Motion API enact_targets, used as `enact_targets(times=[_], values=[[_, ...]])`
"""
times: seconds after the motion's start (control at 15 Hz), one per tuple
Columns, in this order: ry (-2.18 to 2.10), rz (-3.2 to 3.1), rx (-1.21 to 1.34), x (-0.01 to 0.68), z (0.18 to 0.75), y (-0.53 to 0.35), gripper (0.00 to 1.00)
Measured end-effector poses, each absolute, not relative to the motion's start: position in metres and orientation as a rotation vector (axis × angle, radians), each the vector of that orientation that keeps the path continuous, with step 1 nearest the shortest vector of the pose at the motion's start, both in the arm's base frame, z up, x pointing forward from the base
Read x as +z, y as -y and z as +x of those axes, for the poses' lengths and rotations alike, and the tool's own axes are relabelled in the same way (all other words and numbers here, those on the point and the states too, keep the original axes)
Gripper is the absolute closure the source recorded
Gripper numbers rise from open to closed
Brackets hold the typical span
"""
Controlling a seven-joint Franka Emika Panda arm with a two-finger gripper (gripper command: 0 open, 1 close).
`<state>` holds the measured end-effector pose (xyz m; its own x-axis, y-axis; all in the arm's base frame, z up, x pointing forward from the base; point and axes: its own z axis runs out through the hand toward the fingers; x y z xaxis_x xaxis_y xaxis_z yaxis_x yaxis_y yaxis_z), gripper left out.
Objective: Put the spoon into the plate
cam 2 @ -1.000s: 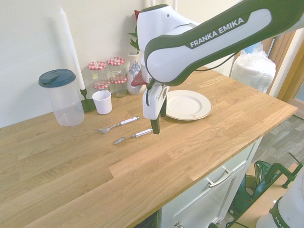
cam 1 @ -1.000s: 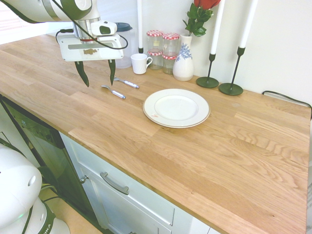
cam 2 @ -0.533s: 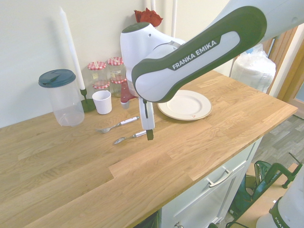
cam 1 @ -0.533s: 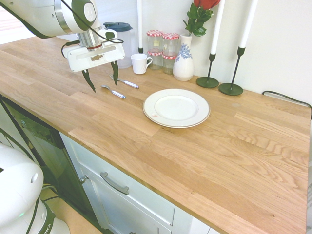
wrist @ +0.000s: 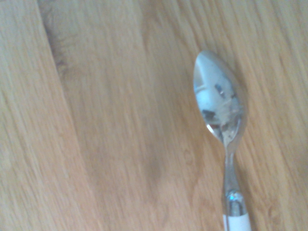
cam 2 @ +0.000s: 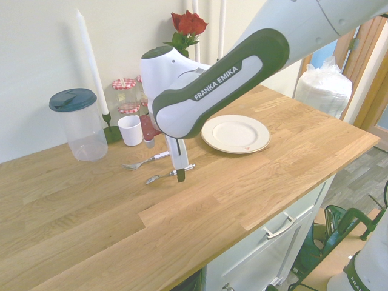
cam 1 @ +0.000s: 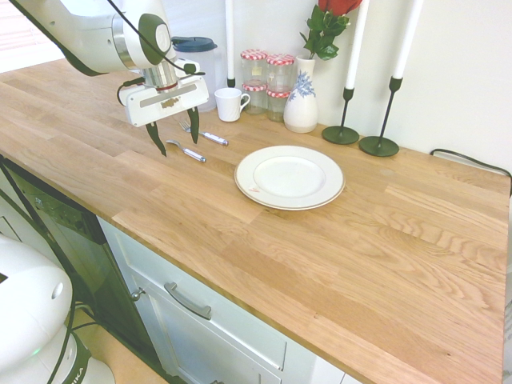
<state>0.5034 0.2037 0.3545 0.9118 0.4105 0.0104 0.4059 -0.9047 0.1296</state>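
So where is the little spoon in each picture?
First exterior view: the spoon lies on the wooden counter, left of the plate, under the open pincer.
Second exterior view: the spoon is left of the plate, in front of the fork.
Wrist view: the spoon fills the right side, bowl up.
Shared landmark: the plate, in both exterior views.

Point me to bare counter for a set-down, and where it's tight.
Free: the wide wood between the plate and the counter's front edge, running on to the far end past the candlesticks. Tight: the back wall row, mug, jars, vase, and the spoon and fork under the gripper.
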Motion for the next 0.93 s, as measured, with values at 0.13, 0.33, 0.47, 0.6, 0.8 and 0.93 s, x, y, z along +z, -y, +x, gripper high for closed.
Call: enact_targets(times=[0.13, 0.33, 0.47, 0.6, 0.8, 0.93], values=[[-0.643, 2.96, 0.037, 0.352, 0.513, -0.207, 0.0], [-0.654, 2.988, -0.016, 0.35, 0.522, -0.206, 0.0], [-0.661, 2.994, -0.027, 0.351, 0.525, -0.202, 0.0], [-0.67, 2.994, -0.032, 0.35, 0.526, -0.198, 0.0], [-0.679, 2.991, -0.054, 0.343, 0.524, -0.19, 0.0], [-0.676, 2.997, -0.059, 0.333, 0.518, -0.187, 0.0]])
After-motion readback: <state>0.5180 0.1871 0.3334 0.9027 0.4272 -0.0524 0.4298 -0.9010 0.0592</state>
